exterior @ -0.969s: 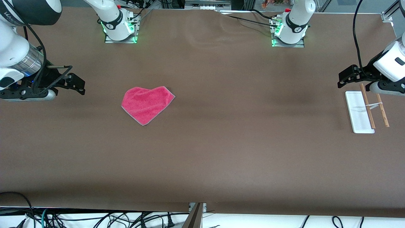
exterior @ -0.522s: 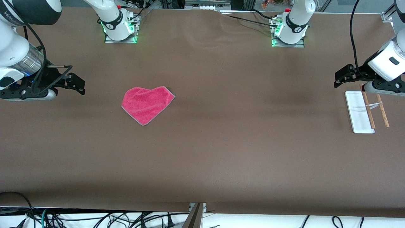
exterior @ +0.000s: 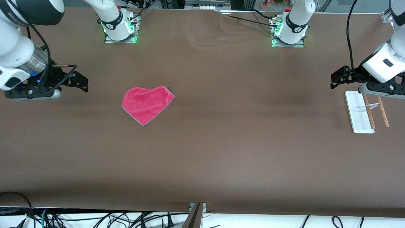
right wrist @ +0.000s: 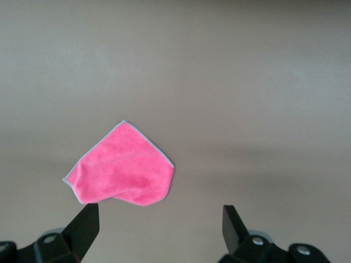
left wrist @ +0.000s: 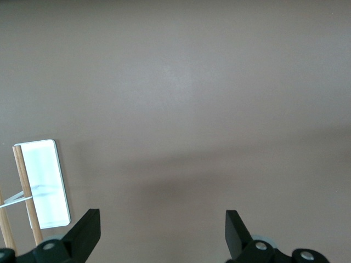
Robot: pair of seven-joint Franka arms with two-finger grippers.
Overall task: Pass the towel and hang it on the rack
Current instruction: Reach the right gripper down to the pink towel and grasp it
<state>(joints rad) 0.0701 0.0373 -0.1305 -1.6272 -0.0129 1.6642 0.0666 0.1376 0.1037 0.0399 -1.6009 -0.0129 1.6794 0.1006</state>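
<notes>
Fingers on both arms are standing spread wide and gripping nothing. The right gripper [exterior: 80,83] is hanging over bare tabletop [exterior: 221,152] toward the right arm's end, apart from the towel [exterior: 147,104], which is lying flat and folded into a heart-like shape with its grey hem showing along the edges. The left gripper [exterior: 338,79] is hovering just beside the rack [exterior: 359,110], over the end of its white base that lies farther from the front camera.

Judging from the task, the pickup is not yet begun. For a good grasp, the right gripper should be coming down over a corner or the thick folded edge, fingers straddling the cloth, pinching enough layers that it is not sliding out during the pass.

Nothing is lying between the towel and the rack; the open brown tabletop is offering a free handover zone. The rack's thin wooden rods [exterior: 368,110] look light, so the left arm risks knocking them when it swings.
</notes>
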